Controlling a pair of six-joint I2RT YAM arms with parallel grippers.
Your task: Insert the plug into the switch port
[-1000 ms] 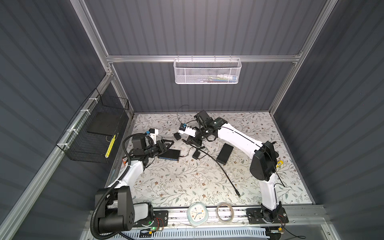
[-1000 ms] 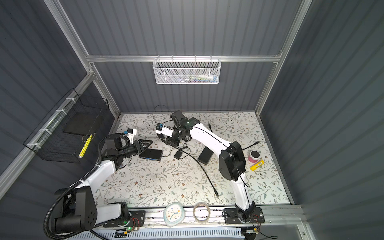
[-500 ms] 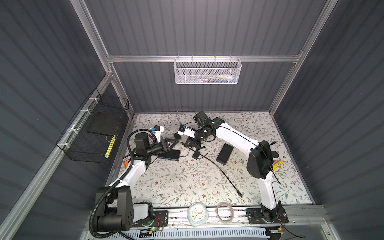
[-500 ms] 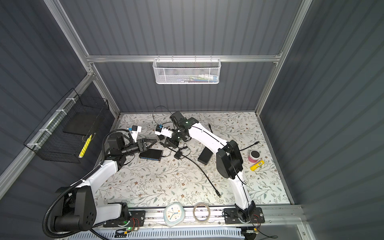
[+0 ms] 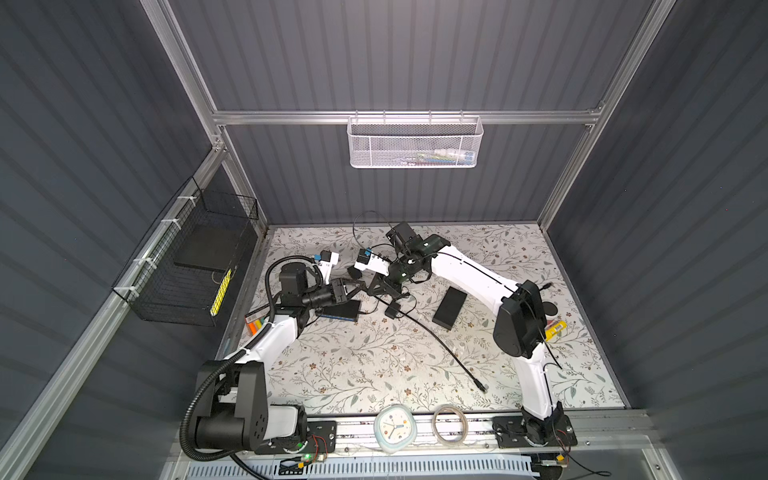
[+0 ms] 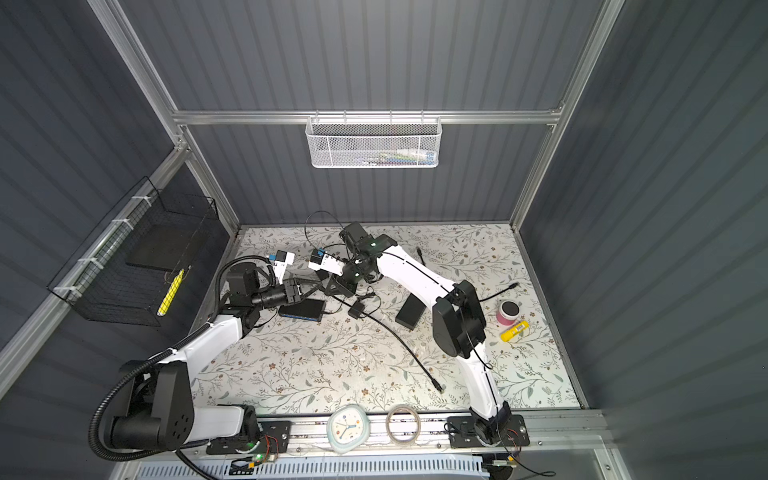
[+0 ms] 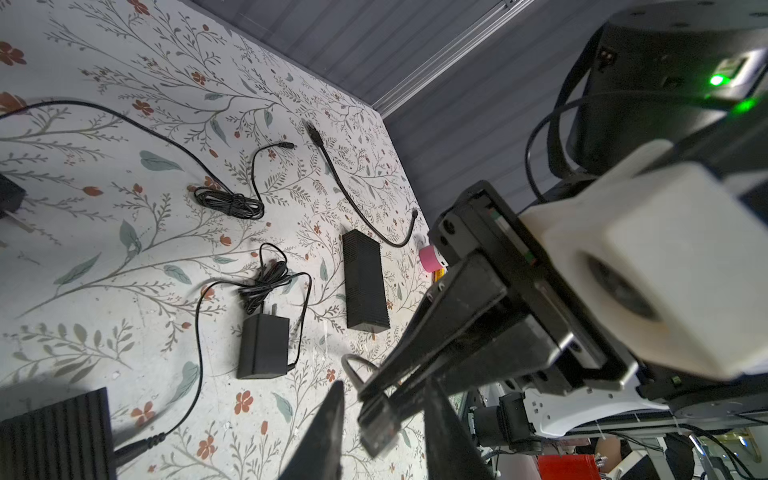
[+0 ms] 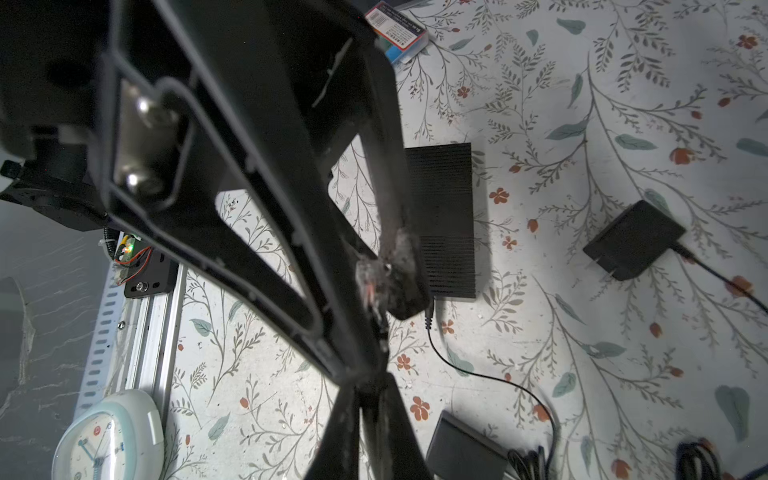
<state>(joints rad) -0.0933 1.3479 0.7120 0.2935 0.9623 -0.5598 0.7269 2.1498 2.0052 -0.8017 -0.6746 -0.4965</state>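
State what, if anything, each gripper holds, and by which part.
The right gripper pinches the small clear plastic cable plug by its rear, cable end. The left gripper holds nothing; its fingers flank the plug, untouching.

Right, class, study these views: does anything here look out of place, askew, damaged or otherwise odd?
Two things sit oddly: a clock and a ring-shaped roll lie on the front rail, off the floral mat. On the mat, a thick black cable sprawls loose. No spill or damage shows.
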